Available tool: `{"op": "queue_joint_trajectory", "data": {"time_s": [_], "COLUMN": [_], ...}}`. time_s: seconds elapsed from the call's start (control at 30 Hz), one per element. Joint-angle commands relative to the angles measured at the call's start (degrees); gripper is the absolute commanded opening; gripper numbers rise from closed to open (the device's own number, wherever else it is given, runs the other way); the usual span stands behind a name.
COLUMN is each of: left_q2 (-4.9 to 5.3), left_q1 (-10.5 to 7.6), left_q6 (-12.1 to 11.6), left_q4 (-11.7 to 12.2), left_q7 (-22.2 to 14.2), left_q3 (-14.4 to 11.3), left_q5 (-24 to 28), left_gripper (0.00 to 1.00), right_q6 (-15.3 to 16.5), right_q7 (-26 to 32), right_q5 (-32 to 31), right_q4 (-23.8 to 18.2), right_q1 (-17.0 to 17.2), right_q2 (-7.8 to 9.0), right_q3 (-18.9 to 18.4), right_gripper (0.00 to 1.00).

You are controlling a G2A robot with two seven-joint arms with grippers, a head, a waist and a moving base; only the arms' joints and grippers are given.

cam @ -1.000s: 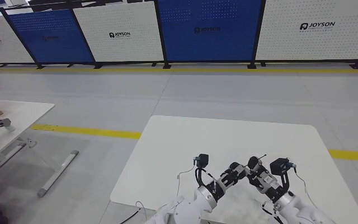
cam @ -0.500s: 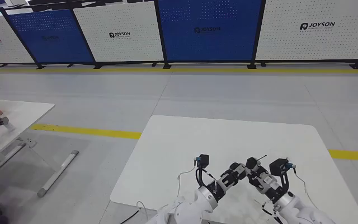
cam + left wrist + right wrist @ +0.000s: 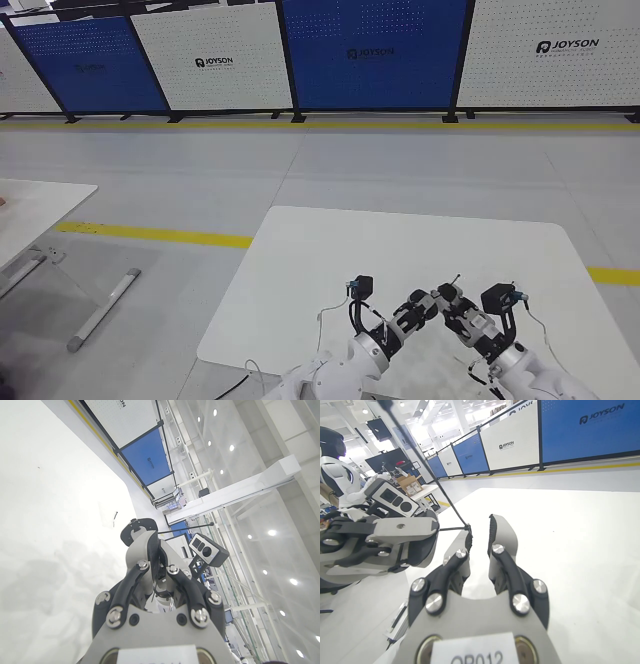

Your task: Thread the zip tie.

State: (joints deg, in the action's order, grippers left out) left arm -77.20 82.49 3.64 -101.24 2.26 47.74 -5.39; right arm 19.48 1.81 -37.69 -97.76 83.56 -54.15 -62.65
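Both claws meet above the near part of the white tabletop (image 3: 400, 240), close to its edge on the robot's side and roughly midway along that edge. The left claw (image 3: 420, 303) is clenched on the zip tie (image 3: 455, 281), a thin black strap held clear of the tabletop.

In the right wrist view the left claw (image 3: 436, 531) lies on its side. A short run of the zip tie (image 3: 431, 472) comes straight out from between its closed fingertips. That run ends at a small dark knot or bend, which touches the tip of 1 finger (image 3: 467, 542) of the right claw (image 3: 481, 525). Whether this knot is the tie's head I cannot tell. From that spot the long part of the strap rises steeply away from the tabletop (image 3: 570, 550).

The right claw is released. Its 2 fingers stand apart with bare tabletop showing in the gap, and nothing sits between the ribbed pads. The strap meets it only at the tip of the finger nearer the left claw.

In the left wrist view the left claw (image 3: 156, 543) has its 2 fingers pressed together. The zip tie (image 3: 187, 527) sticks out sideways from them as a straight thin line, above the tabletop (image 3: 50, 500). The right arm's wrist camera housing (image 3: 208, 552) sits just beyond the fingers. A small black scrap (image 3: 115, 517) lies on the tabletop past the claws, apart from both.
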Motion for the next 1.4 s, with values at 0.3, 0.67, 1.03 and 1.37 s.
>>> {"op": "queue_joint_trajectory", "data": {"time_s": [0.3, 0.67, 1.03, 1.37], "left_q2": [-0.16, -0.41, -0.58, -0.73], "left_q1": [0.02, -0.21, -0.28, -0.42], "left_q6": [0.3, 1.0, 1.1, 1.2], "left_q4": [0.1, 0.4, 0.5, 0.7], "left_q7": [0.5, 1.3, 1.4, 1.3], "left_q3": [-0.1, -0.3, -0.3, -0.5], "left_q5": [-0.4, -1.1, -1.2, -1.7], "left_gripper": [0.00, 0.00, 0.00, 0.00], "right_q6": [0.0, 0.0, 0.0, 0.0], "right_q7": [-0.1, 0.0, 0.3, -0.1], "right_q5": [-0.2, -0.8, -0.3, 0.3], "right_q4": [0.0, -0.2, -0.3, -0.5], "right_q1": [-0.1, -0.1, -0.4, -0.4], "right_q2": [0.22, 0.42, 0.47, 0.71], "right_q3": [0.2, 0.5, 0.8, 0.7], "right_gripper": [0.17, 0.20, 0.21, 0.16]}}
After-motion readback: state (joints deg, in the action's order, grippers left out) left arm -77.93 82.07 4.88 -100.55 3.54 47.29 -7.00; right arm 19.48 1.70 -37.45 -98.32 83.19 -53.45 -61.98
